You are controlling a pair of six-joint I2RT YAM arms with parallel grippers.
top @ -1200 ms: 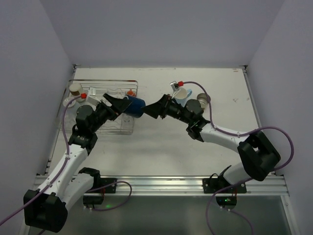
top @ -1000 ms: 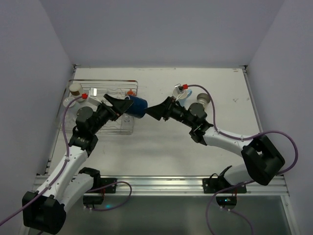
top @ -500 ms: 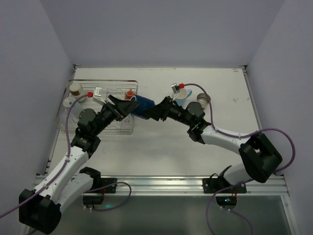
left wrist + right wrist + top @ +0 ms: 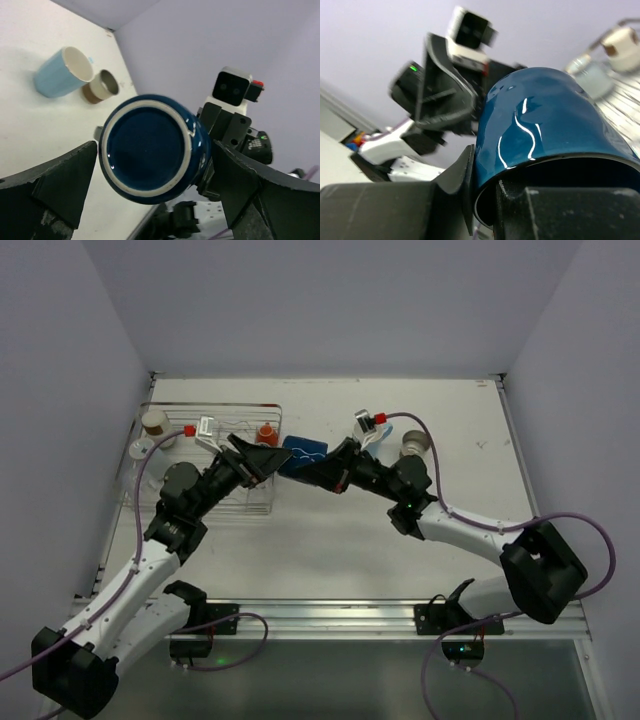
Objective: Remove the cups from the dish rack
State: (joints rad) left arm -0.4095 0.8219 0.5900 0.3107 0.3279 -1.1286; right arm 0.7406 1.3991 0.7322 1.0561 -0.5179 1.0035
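Since the earlier frames the navy cup (image 4: 305,452) has travelled right, out past the dish rack (image 4: 215,405), and changed hands. The left claw (image 4: 262,462), which carried it, has spread wide. The right claw (image 4: 318,472) has come in from the opposite side and closed on it.

The cup now hangs on its side in the air between the two claw tips, base toward the left claw and mouth toward the right one. In the right wrist view the right claw pinches the rim, one finger (image 4: 560,215) inside the mouth and the other against the outer wall. In the left wrist view the left claw's fingers stand to either side of the glazed base, with a sliver of white table (image 4: 30,115) showing in the gap on one side; they grip nothing.

The rack lies behind and below the left claw, with an orange mug (image 4: 265,432) in it just behind the fingers. Beyond the right claw, past its wrist, a light blue cup (image 4: 60,72) and a metallic tumbler (image 4: 101,86) sit just beside each other on the table.
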